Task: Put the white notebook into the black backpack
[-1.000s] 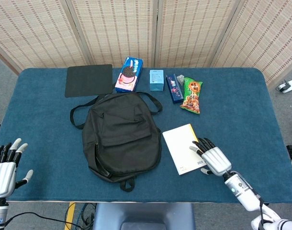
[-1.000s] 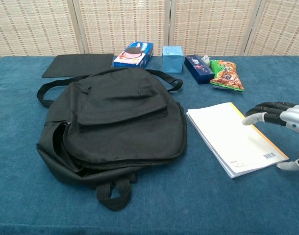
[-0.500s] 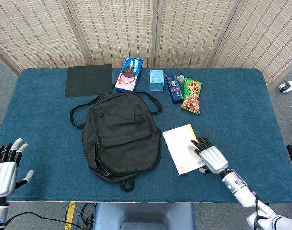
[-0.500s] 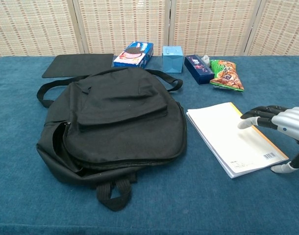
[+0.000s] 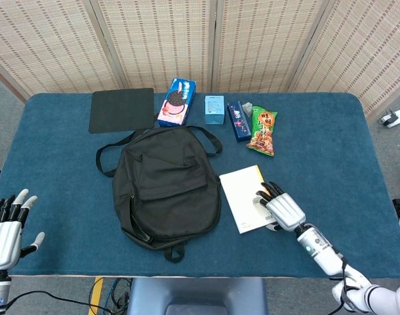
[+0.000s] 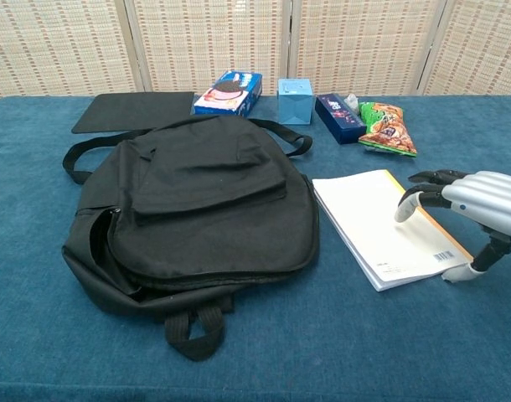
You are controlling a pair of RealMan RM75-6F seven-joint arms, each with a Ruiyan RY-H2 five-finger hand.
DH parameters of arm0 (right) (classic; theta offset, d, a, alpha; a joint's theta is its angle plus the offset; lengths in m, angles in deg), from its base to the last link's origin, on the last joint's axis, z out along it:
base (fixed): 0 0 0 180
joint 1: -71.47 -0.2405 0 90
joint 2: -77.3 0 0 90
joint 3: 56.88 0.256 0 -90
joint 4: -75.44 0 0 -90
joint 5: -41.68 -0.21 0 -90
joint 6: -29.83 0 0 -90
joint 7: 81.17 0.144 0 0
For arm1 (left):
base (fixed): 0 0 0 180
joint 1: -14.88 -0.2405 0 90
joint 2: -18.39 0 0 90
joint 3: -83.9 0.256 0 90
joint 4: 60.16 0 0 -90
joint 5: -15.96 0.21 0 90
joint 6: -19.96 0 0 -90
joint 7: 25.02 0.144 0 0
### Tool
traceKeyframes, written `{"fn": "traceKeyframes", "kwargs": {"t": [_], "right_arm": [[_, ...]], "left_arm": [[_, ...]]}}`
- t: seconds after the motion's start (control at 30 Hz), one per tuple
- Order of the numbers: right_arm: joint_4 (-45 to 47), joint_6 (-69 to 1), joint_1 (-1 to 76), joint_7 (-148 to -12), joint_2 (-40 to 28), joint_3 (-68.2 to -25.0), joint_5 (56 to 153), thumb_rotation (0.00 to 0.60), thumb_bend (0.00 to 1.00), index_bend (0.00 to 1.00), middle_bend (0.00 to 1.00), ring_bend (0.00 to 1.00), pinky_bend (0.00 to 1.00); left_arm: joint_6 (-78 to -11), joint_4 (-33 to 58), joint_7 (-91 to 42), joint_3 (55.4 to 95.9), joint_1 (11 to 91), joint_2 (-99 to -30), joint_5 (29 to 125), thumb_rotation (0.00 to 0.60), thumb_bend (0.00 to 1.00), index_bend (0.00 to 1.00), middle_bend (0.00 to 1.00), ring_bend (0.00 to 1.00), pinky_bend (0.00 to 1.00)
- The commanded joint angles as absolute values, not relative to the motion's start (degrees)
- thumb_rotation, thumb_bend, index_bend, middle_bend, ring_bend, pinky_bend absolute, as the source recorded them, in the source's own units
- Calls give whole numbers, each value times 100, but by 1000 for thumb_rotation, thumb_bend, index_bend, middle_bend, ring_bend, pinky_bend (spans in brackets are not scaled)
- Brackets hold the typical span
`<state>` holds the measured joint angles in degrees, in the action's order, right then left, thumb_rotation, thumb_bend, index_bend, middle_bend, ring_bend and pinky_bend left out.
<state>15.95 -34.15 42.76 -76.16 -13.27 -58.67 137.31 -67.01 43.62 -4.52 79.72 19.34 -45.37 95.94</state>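
The black backpack [image 5: 167, 190] lies flat at the table's middle-left, straps toward the back; a side zipper gapes at its left [image 6: 100, 243]. Just right of it lies the white notebook [image 5: 240, 195] with a yellow spine edge, almost touching the bag [image 6: 205, 201]. My right hand [image 5: 282, 211] rests over the notebook's right part, fingers arched above the cover [image 6: 364, 226] and thumb against its near right corner; it [image 6: 469, 201] does not grip the book. At the near left table edge my left hand [image 5: 6, 230] hovers with fingers spread, holding nothing.
Along the back stand a black mat [image 5: 121, 109], a cookie box [image 5: 177, 102], a light blue box [image 5: 214, 109], a dark blue box [image 5: 237, 121] and a green snack bag [image 5: 263, 131]. Blue cloth covers the table [image 5: 331, 151].
My right hand has moved left and slid the notebook with it, closing the gap to the backpack. The left hand and the bag have stayed put.
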Motion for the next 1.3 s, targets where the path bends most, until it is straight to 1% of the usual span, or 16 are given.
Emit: {"fn": "traceKeyframes", "kwargs": {"t": [0.03, 0.43, 0.77, 0.97, 1.17, 1.3], "right_arm": [[1643, -3377, 4201, -7585, -1363, -5832, 13721, 600, 503, 301, 231, 53, 51], [1734, -3264, 3861, -7553, -1473, -5638, 13620, 600, 509, 319, 245, 76, 52], [1697, -3243, 3575, -7667, -1580, -5354, 13448, 600, 502, 319, 245, 76, 51], [1626, -3079, 3388, -7798, -1571, -5219, 13305, 600, 459, 319, 245, 76, 52], [1636, -2998, 3204, -7906, -1617, -5065, 13177, 600, 317, 318, 239, 76, 56], [1641, -2977, 3106, -7955, -1663, -5004, 13121, 600, 290, 318, 233, 76, 66]], "left_arm": [[-6700, 4359, -466, 7969, 1934, -4533, 9585, 600, 281, 183, 63, 44, 33], [-6649, 4326, -515, 7965, 1956, -4523, 9542, 600, 281, 185, 63, 44, 33], [-6601, 4306, -550, 7942, 2000, -4536, 9520, 600, 281, 185, 63, 44, 33], [-6568, 4305, -552, 7923, 2027, -4533, 9477, 600, 281, 187, 63, 44, 33], [-6548, 4304, -567, 7919, 2037, -4540, 9439, 600, 281, 191, 63, 44, 33], [-6545, 4302, -582, 7921, 2039, -4540, 9429, 600, 281, 203, 63, 44, 33]]}}
